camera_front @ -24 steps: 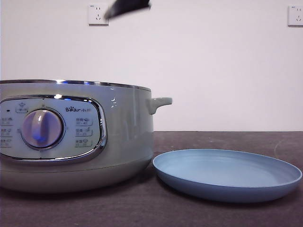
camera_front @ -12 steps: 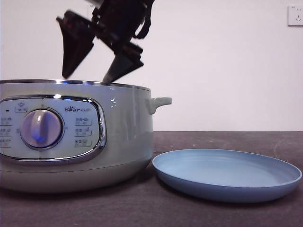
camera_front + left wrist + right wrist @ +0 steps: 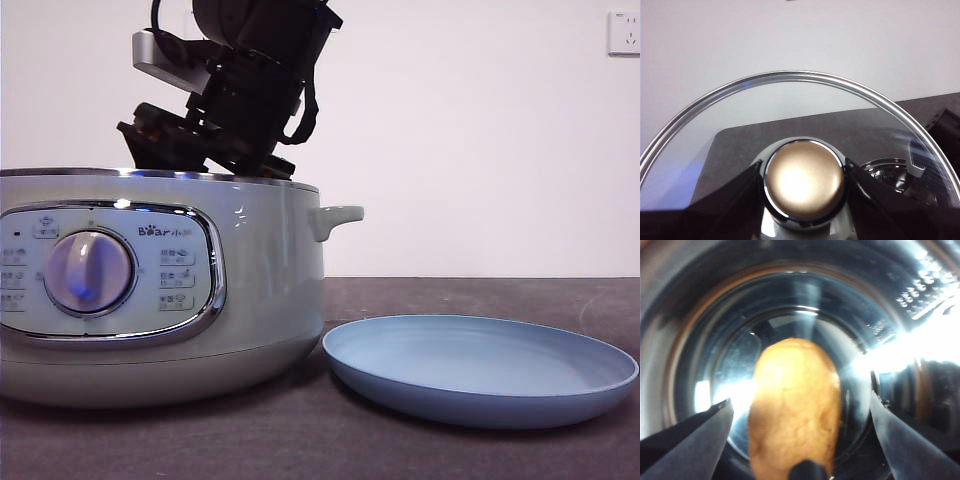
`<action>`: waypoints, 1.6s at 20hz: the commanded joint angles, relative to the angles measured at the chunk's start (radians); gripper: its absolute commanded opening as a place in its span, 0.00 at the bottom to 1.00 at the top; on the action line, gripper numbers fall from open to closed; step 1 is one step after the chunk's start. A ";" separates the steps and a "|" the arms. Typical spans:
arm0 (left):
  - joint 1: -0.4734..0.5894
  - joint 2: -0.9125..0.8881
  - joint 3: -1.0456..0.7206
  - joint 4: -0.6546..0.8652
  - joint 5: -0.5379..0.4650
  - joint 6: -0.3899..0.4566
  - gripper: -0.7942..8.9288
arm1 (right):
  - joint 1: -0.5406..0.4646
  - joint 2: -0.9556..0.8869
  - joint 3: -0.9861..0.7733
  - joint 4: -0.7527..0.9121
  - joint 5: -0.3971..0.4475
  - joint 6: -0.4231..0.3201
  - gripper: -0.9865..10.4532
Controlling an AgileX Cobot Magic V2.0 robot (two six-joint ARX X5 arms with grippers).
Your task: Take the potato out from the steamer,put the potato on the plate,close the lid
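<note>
Potato (image 3: 795, 410) lies between right claw's (image 3: 800, 420) spread jaws.

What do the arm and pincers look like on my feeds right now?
Front view: the right arm is black and blocky, with a silver-grey module on one side and black cables looping along it. The right pincer shows two flat, dark, tapering jaws. The left pincer shows black, wedge-shaped jaws.

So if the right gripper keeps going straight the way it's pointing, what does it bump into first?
Probably the potato: it lies inside the steamer, between the right gripper's open jaws. How near is hard to tell.
</note>
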 commanded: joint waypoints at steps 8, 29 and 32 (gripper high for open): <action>0.000 -0.008 0.013 0.039 0.000 -0.007 0.07 | 0.008 -0.006 0.003 0.013 0.031 -0.027 0.08; 0.000 0.200 0.013 0.254 0.227 0.023 0.07 | -0.185 -0.680 0.006 -0.229 0.248 0.056 0.08; 0.000 0.232 0.013 0.270 0.262 0.024 0.07 | -0.243 -0.691 0.006 -0.340 0.247 0.115 0.08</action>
